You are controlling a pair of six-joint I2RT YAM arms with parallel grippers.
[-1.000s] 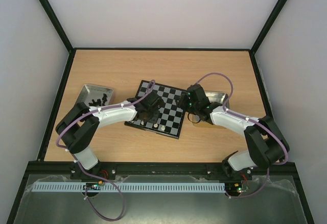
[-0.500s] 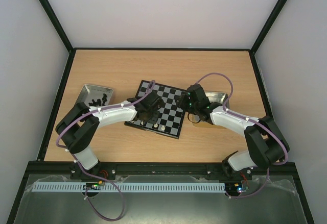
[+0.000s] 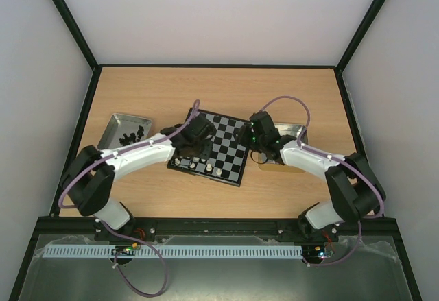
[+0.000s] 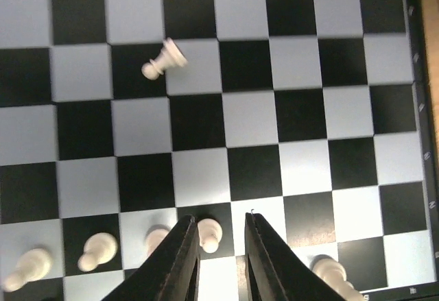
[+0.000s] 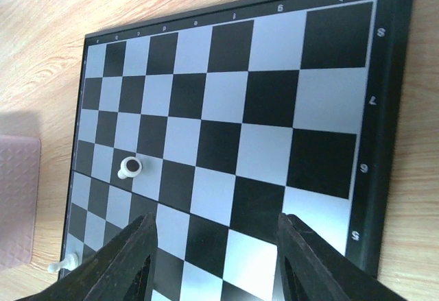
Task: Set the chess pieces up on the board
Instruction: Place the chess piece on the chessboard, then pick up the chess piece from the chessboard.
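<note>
Start at the near edge of the small flat square chessboard (image 3: pixel 232 151) with black and pale grey checks. Your left end effector (image 4: pixel 219 217) hangs low there, fingers parted a little around an upright cream-white pawn (image 4: pixel 208 234) standing in the row of cream-white pawns (image 4: pixel 96 251) along that edge. A sliver of gap shows on that pawn's right, so I read it as released, not pinched. Further in, near the board's middle, a toppled cream-white pawn (image 4: pixel 162 62) lies flat, and I judge your next move turns on it. From the left end effector it lies ahead and slightly left, a few ranks toward the far edge. Its long axis runs diagonally across the checks, head toward the board's near-left corner and dark round underside toward the right rim. Your right end effector (image 5: pixel 218 219) hovers by that right rim, fingers spread wide with nothing between them. I judge the left arm handier, being low over the squares, though I cannot tell which is truly nearer. Left of the board, on the wooden surface (image 3: pixel 158 88), a silvery metal tin (image 3: pixel 115 123) holds small black chess pieces (image 3: pixel 130 136).
</note>
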